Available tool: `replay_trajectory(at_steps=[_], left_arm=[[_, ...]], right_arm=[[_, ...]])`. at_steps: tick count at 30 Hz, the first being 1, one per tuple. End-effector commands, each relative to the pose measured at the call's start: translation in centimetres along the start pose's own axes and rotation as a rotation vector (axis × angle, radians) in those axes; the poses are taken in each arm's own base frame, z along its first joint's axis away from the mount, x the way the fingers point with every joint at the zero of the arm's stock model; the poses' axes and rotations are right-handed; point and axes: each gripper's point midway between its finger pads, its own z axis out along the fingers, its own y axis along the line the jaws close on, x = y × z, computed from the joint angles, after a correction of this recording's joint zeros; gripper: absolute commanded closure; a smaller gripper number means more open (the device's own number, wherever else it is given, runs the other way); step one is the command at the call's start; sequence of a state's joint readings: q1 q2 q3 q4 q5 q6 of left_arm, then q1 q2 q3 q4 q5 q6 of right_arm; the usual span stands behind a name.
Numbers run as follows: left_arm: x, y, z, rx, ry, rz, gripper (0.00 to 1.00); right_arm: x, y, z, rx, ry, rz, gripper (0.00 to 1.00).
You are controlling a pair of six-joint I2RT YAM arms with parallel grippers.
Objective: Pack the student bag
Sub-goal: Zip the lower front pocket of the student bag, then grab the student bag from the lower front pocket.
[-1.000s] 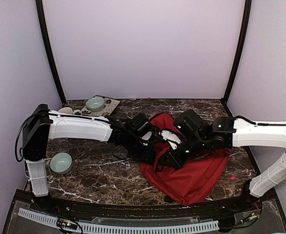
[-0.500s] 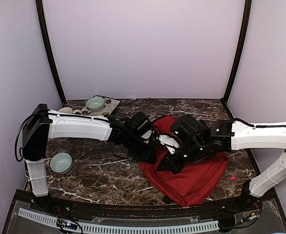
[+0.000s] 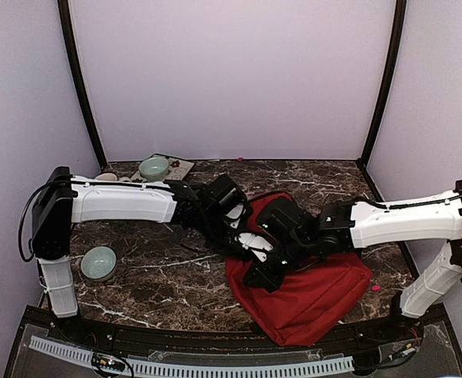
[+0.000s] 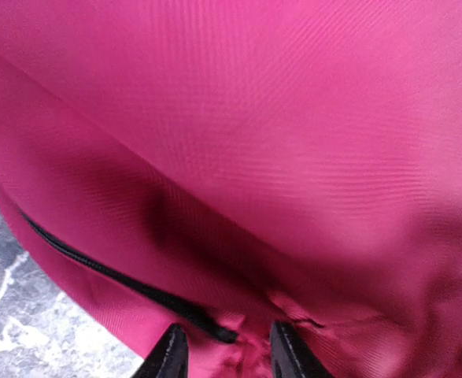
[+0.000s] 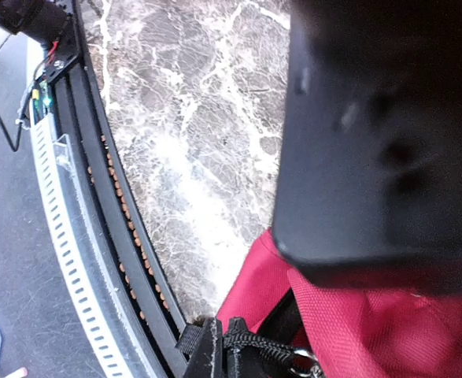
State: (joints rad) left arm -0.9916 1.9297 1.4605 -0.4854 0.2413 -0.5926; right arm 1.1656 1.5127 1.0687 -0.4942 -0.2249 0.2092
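— Looking down from above first: where is the student bag (image 3: 317, 295) lying?

— It is lying on the marble table (image 3: 160, 276), right of centre, and I am reaching both arms onto its left edge. My left claw (image 3: 235, 236) is working just beyond my right claw (image 3: 264, 274). I am keeping them close so that one is anchoring the cloth while the other is pulling, I judge.

— And through your left wrist?

— Red fabric is filling that view. My fingertips (image 4: 171, 356) are standing part-way apart, pinching a bunched fold right where the black zip (image 4: 97, 268) is ending. I am holding there, I think, to keep the zip line taut.

— The right wrist?

— My claw is pressing together on a black strap (image 5: 254, 346) at the bag's corner, near the table's front rail (image 5: 97, 236). I am probably gripping it to tug the opening wider before anything is going in.
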Motion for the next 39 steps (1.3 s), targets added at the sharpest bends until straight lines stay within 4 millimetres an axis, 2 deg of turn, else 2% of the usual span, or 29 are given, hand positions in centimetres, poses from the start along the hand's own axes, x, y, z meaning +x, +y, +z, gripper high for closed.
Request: replay_trajectory(at_steps=[1, 3, 6, 8, 13, 16, 18, 22, 26, 29, 32, 36, 39], left_arm=[[-4.0, -3.7, -6.4, 0.122, -0.197, -0.002, 0.62], [-3.9, -3.8, -7.0, 0.138, -0.212, -0.017, 0.62], [-3.5, -3.5, -7.5, 0.135, -0.215, -0.031, 0.62], [-3.1, -3.2, -7.4, 0.128, -0.206, -0.037, 0.62], [-2.7, -2.8, -7.6, 0.109, -0.199, -0.040, 0.61], [-2.7, -2.7, -8.2, 0.100, -0.204, -0.048, 0.58], [-2.5, -2.6, -8.6, 0.089, -0.198, -0.064, 0.54], [-1.3, -2.8, -9.6, 0.063, -0.163, -0.084, 0.50], [0.8, -4.3, -10.6, 0.057, -0.129, -0.056, 0.47], [2.2, -6.1, -10.9, 0.097, -0.102, -0.032, 0.45], [3.5, -7.9, -10.8, 0.149, -0.052, -0.028, 0.44], [5.3, -8.3, -9.7, 0.133, 0.030, -0.051, 0.44], [5.8, -9.0, -8.8, 0.145, 0.061, -0.049, 0.44]], right_arm=[[1.3, 1.6, 1.9, -0.067, 0.044, 0.021, 1.00], [1.8, 1.9, 2.4, -0.078, 0.051, 0.043, 1.00], [2.2, 0.7, 2.4, -0.009, 0.048, 0.074, 1.00], [1.5, -0.2, 1.3, 0.054, 0.012, 0.104, 0.91], [-1.7, -0.8, -4.4, 0.145, -0.139, 0.115, 0.62], [-2.3, -1.1, -8.1, 0.170, -0.209, 0.133, 0.44], [-2.0, -1.4, -10.2, 0.181, -0.247, 0.158, 0.34], [-0.8, -2.8, -14.6, 0.245, -0.338, 0.226, 0.28], [-0.1, -6.3, -17.6, 0.398, -0.470, 0.335, 0.23], [0.2, -8.3, -17.8, 0.455, -0.513, 0.426, 0.22], [-0.1, -9.1, -16.7, 0.462, -0.511, 0.470, 0.23], [-0.7, -9.8, -15.4, 0.477, -0.490, 0.460, 0.23], [-0.9, -10.4, -14.9, 0.485, -0.479, 0.442, 0.22]])
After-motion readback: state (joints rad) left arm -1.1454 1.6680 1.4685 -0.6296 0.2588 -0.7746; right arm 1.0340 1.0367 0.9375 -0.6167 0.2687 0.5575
